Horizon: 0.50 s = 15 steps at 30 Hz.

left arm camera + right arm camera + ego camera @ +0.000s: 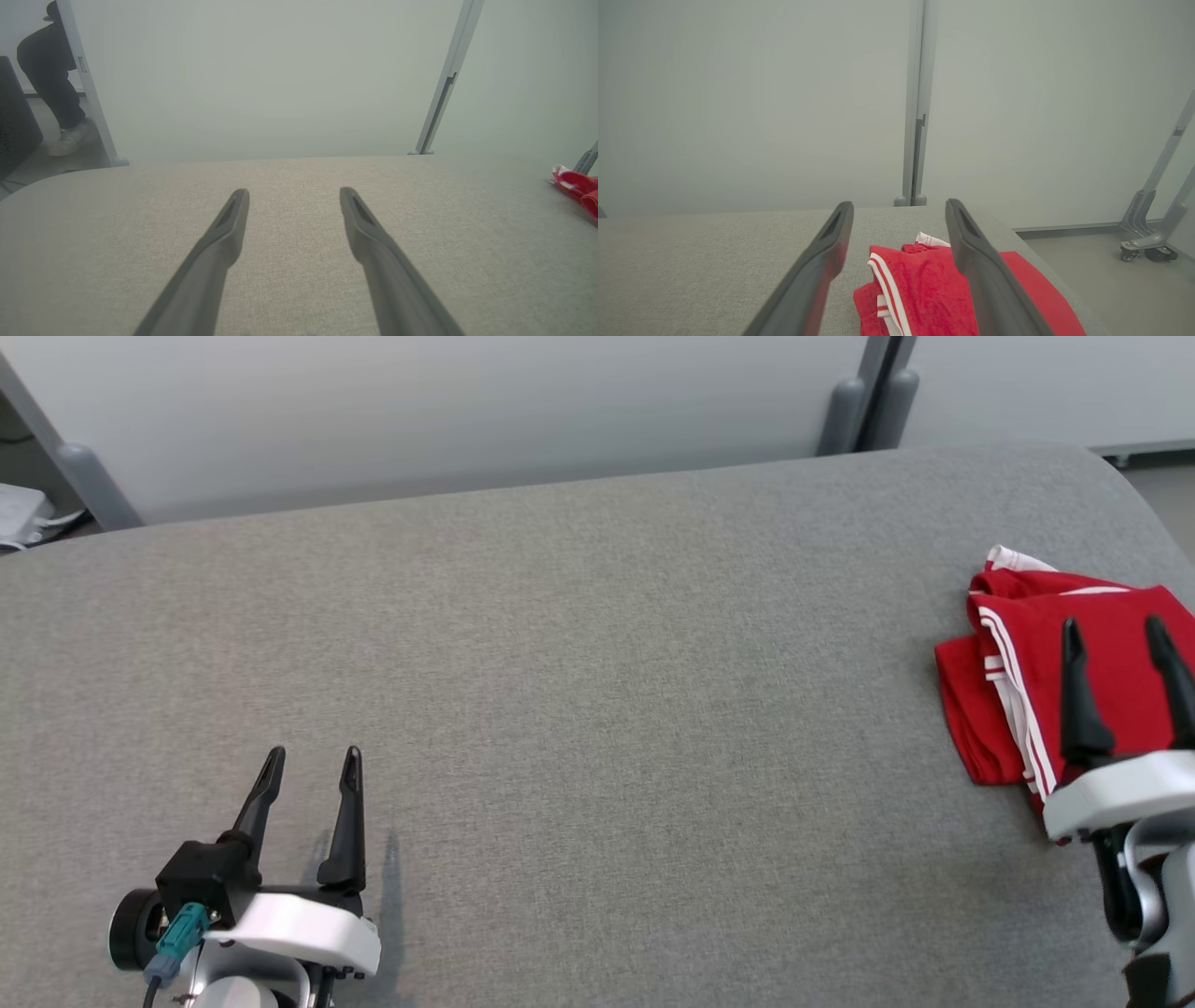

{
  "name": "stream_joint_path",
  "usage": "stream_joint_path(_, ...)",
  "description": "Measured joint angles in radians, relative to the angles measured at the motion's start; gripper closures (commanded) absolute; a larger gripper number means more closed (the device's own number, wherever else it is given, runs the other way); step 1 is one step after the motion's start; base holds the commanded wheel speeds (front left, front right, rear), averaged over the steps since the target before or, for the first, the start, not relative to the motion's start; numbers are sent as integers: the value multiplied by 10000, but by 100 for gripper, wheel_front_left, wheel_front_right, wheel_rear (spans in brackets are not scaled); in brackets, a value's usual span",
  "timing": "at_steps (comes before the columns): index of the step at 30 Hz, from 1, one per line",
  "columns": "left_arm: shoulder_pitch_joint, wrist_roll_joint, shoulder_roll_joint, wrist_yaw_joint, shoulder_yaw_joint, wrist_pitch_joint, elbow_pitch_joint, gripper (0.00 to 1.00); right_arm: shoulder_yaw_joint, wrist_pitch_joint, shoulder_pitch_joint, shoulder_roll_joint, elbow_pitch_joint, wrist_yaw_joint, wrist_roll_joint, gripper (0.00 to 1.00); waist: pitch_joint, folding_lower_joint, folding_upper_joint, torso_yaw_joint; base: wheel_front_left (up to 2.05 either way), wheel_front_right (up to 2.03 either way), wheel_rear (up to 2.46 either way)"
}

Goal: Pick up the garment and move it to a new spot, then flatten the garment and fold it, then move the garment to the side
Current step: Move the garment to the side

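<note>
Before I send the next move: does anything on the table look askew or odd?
Only the red garment: it lies bunched near the grey table's right edge, layers uneven, a white hem poking out. No damage shows.

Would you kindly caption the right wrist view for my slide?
Open right end effector over red garment on grey surface.

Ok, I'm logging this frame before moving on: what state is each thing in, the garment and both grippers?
Red garment: folded over in loose layers, lying near the right end of the gray table, not gripped.
Left gripper: open, empty, over bare table.
Right gripper: open, empty, fingers over the garment.
</note>
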Motion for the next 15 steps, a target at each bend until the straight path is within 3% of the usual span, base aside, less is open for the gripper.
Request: stream_joint_path(15, 944, -130, 0, 476, 180, 0, 92, 0, 846, 0, 1786, 309, -631, 0, 236, 0, -1024, 0, 0, 982, 0, 0, 0)
